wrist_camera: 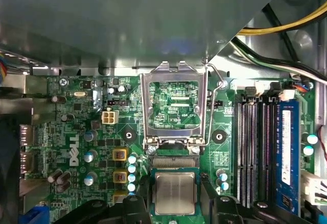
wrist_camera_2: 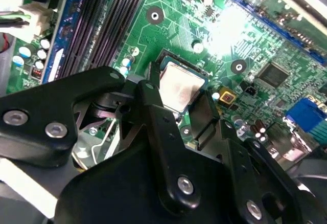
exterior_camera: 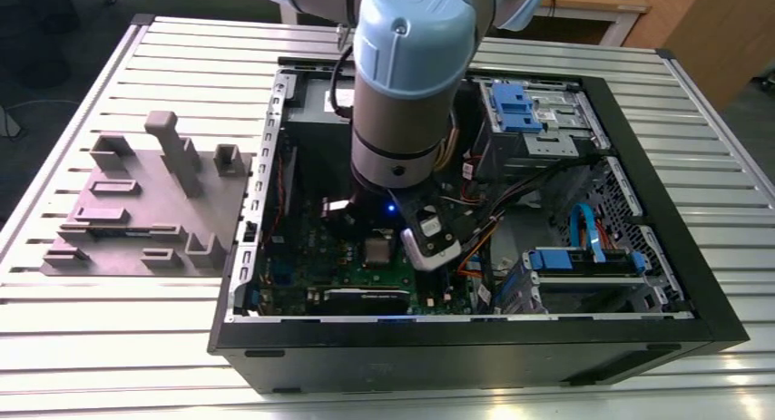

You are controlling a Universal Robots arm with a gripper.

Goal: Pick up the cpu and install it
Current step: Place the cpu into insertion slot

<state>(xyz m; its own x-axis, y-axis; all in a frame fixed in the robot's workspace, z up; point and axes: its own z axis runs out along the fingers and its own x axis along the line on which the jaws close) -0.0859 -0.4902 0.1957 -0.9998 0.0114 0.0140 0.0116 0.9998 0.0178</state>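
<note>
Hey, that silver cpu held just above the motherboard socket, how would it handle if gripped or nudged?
The cpu looks like a thin, rigid plate, so probably stiff and light. Its smooth metal top may be slippery. Held between the fingers just above the socket, it likely won't roll or tip.

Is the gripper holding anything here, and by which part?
Most likely the cpu, by its edges. The gripper straddles the cpu, which is just above the motherboard socket.
</note>
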